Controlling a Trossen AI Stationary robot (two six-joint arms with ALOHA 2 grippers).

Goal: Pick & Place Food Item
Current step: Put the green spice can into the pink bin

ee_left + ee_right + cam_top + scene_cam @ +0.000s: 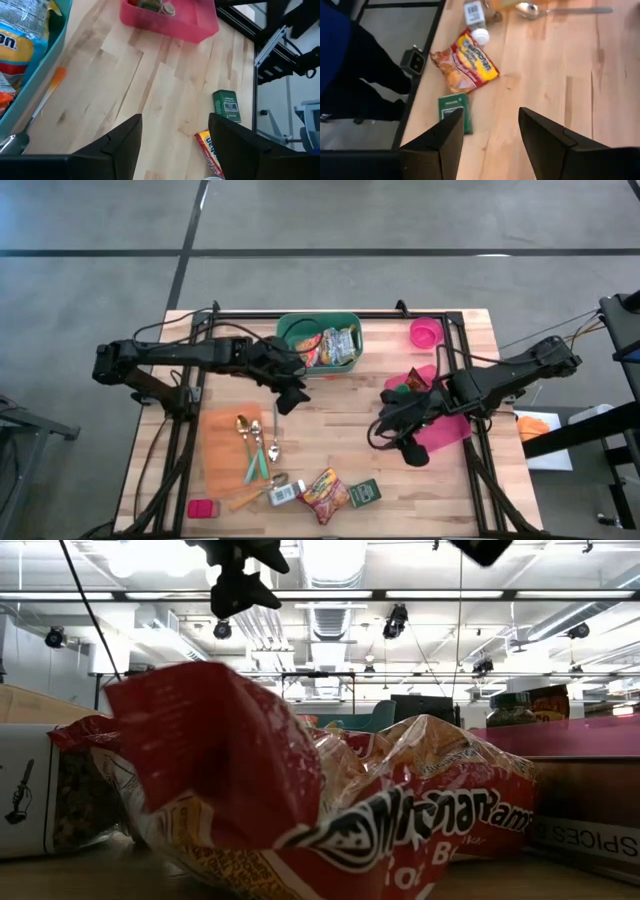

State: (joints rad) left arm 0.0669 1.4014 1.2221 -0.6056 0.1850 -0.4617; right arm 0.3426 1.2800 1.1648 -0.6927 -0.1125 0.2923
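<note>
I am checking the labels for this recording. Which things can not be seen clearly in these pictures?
- Low view: the ramen packet fills the frame and hides most of the table; the green spice box is cut by the edge.
- High view: what fills the green basket is too small to name.
- Left wrist view: the pink tray is cut by the top edge, so its contents stay unclear.

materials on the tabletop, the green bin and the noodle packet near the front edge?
Tabletop: wood, likely butcher block, pale jointed strips with grain.
Green bin: probably moulded plastic, smooth uniform walls.
Noodle packet: thin glossy plastic film, crinkled, with printed red and yellow artwork.
</note>
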